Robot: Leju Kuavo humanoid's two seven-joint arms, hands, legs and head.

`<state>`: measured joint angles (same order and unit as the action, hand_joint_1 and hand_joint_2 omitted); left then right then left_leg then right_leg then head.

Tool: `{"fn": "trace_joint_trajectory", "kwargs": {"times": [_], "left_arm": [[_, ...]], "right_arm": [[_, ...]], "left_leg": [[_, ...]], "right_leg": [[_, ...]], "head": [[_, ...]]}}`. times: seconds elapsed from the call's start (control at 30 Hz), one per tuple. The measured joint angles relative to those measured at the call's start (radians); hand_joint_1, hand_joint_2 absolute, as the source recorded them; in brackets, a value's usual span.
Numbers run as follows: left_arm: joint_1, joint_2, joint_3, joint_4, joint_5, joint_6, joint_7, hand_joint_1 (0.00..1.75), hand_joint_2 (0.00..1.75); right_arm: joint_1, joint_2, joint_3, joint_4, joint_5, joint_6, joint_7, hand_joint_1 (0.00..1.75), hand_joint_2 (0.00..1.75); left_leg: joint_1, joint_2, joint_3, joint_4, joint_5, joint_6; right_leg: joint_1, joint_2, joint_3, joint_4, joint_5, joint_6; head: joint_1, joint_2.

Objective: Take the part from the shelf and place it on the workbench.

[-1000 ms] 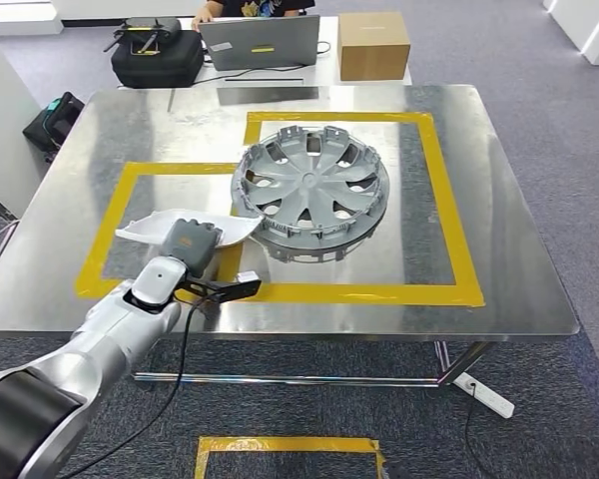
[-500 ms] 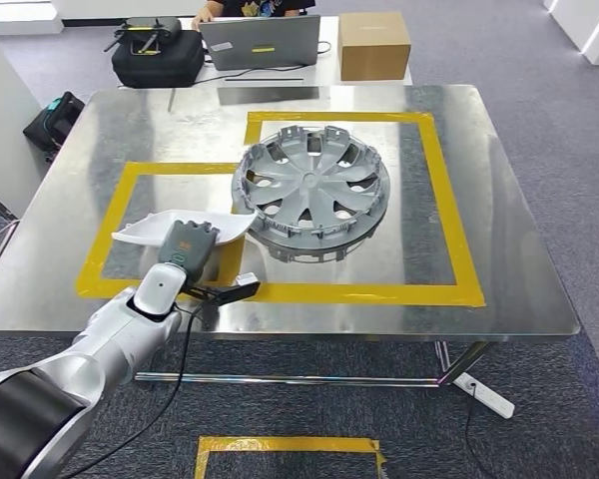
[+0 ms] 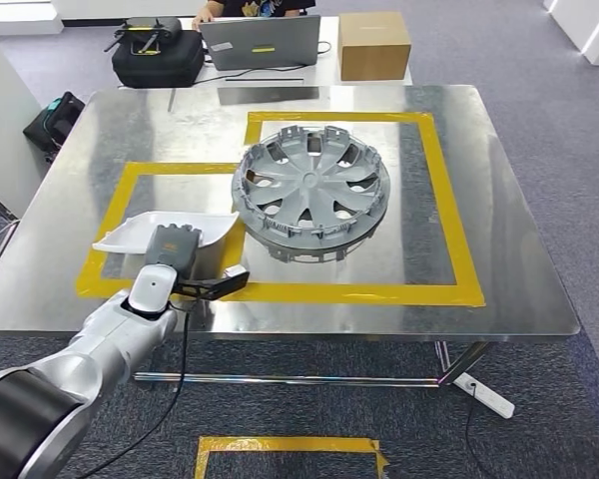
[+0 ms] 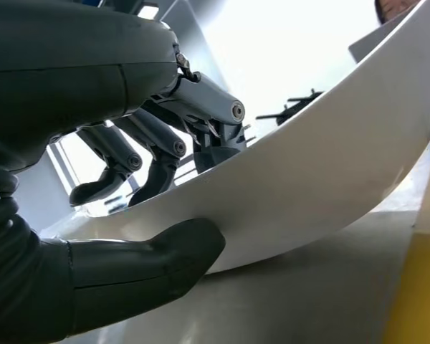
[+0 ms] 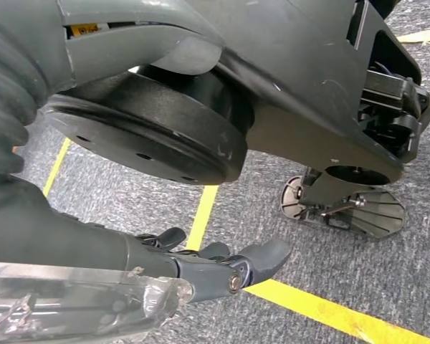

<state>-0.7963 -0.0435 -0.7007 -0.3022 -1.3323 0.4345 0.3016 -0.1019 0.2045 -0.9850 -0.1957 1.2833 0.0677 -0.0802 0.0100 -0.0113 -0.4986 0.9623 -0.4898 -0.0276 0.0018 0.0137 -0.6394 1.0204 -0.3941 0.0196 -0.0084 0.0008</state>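
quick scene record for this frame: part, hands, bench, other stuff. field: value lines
part: white curved panel, low over the left yellow tape rectangle; contact with the surface cannot be told
left hand: left hand grips the panel, thumb under it, fingers on its upper side
right hand: right hand hangs over grey carpet, holding nothing, fingers apart
workbench: steel top, two yellow tape rectangles
also on bench: grey wheel cover in the right rectangle
behind: laptop, cardboard box, black case
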Motion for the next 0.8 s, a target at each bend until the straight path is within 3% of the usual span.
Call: {"fn": "trace_joint_trajectory", "kwargs": {"times": [0.1, 0.3, 0.43, 0.63, 0.8], "left_arm": [[0.000, 0.002, 0.021, 0.004, 0.018, -0.026, 0.005, 0.00, 1.75], [0.001, 0.003, 0.063, 0.010, 0.029, -0.023, 0.004, 0.00, 1.75], [0.004, 0.004, 0.079, 0.011, 0.024, 0.041, -0.011, 0.00, 0.00], [0.009, 0.005, 0.121, 0.011, 0.077, 0.130, -0.084, 0.00, 0.00], [0.034, 0.004, 0.191, -0.019, 0.163, 0.242, -0.250, 0.00, 0.00]], "right_arm": [[0.002, 0.000, 0.000, 0.000, -0.002, 0.002, -0.002, 0.00, 0.00], [0.004, 0.000, 0.000, 0.000, -0.004, 0.005, -0.004, 0.00, 0.00], [0.004, 0.000, 0.000, 0.000, -0.005, 0.005, -0.005, 0.00, 0.00], [0.003, 0.000, 0.000, 0.000, -0.007, 0.005, -0.007, 0.00, 0.00], [0.004, 0.000, 0.000, 0.000, -0.017, 0.004, -0.015, 0.00, 0.00]], "left_leg": [[0.000, 0.000, 0.000, 0.000, 0.000, 0.000], [0.000, 0.000, 0.000, 0.000, 0.000, 0.000], [0.000, 0.000, -0.001, 0.000, 0.000, 0.000], [0.000, 0.000, 0.000, 0.000, 0.000, 0.000], [-0.001, 0.000, 0.000, 0.000, 0.000, 0.000]], "right_leg": [[0.000, 0.000, 0.000, 0.000, 0.000, 0.000], [0.000, 0.000, 0.000, 0.000, 0.000, 0.000], [0.000, 0.000, 0.000, 0.000, 0.000, 0.000], [0.000, 0.000, 0.000, 0.000, 0.000, 0.000], [0.000, 0.000, 0.000, 0.000, 0.000, 0.000]], "head": [[0.000, 0.000], [0.000, 0.000], [0.000, 0.000], [0.000, 0.000], [0.000, 0.000]]}}
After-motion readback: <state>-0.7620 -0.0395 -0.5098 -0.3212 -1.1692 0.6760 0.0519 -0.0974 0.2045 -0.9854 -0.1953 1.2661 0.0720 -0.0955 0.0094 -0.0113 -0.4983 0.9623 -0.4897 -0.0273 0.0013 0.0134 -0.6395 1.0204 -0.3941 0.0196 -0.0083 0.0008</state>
